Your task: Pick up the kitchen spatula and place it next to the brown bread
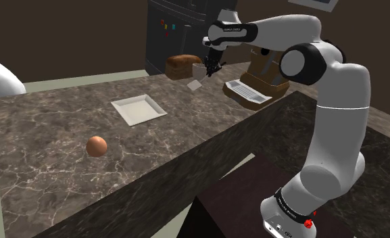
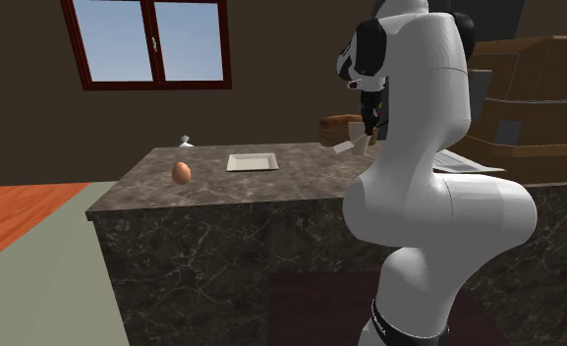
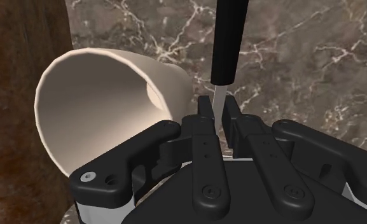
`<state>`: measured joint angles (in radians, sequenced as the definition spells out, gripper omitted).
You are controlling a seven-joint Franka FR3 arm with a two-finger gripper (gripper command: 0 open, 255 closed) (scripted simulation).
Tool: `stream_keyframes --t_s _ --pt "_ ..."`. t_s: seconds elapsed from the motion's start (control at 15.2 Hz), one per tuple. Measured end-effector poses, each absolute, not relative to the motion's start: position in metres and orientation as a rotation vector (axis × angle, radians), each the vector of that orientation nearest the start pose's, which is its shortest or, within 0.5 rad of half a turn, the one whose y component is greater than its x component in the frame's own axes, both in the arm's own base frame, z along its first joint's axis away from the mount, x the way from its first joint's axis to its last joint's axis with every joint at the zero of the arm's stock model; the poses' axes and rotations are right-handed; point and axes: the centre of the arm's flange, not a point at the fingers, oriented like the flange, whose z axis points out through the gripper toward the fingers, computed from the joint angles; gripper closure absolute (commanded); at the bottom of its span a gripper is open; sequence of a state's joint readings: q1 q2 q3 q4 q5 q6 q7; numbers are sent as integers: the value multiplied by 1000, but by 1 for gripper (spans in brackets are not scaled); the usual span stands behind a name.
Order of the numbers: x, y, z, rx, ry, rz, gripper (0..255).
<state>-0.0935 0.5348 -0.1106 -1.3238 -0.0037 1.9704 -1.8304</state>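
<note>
– Wrist view is the giveaway for me; the gripper (image 3: 217,107) has its two black fingers pinched tight on the thin pale shank of the kitchen spatula (image 3: 228,44); the black handle runs on past the fingertips, out over the marble counter (image 3: 303,57).

– Yep, same from where I'm standing; a cream cup (image 3: 105,108) stands upright just beside the fingers, open mouth toward the camera; the brown bread (image 3: 16,102) is right behind the cup; touching it or just close, I can't tell.

– Shoulder view now; the arm reaches across to the far end of the counter; the spatula's pale blade hangs tilted just below the hand, near the loaf; whether the blade touches the stone, can't tell either.

– Rest of the counter: a white square plate (image 1: 139,109) around the middle; a brown egg (image 1: 96,145) toward the shoulder view's left, closer to the front edge; both well apart from the hand; a brown coffee machine (image 1: 264,78) with a grey tray sits on the other side of the gripper from the bread.

– Second exterior view adds a red-framed window (image 2: 153,44) with blue sky on the back wall; egg sits to that view's left of the plate.
</note>
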Motion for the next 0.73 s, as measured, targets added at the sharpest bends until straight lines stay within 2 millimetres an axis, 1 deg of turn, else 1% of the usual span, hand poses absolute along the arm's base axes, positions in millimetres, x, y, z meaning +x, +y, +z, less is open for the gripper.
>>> stream_keyframes --t_s 0.07,0.13,0.2,0.26,0.33,0.46,0.53,0.59,0.66,0.73 --pt "710 -130 438 2044 2202 24 255" --pt "704 -135 436 2042 2202 27 255" --pt "696 -130 433 2039 2196 33 255" --pt "695 -131 432 2040 2198 32 255" --pt "703 -134 435 2034 2190 45 255" --pt "708 -129 437 2029 2184 51 255" --pt "701 -135 434 2033 2191 41 255" --pt "705 -133 435 2035 2190 41 255" --pt "706 -125 435 2035 2190 41 0" --pt "704 -118 434 2032 2189 46 0"
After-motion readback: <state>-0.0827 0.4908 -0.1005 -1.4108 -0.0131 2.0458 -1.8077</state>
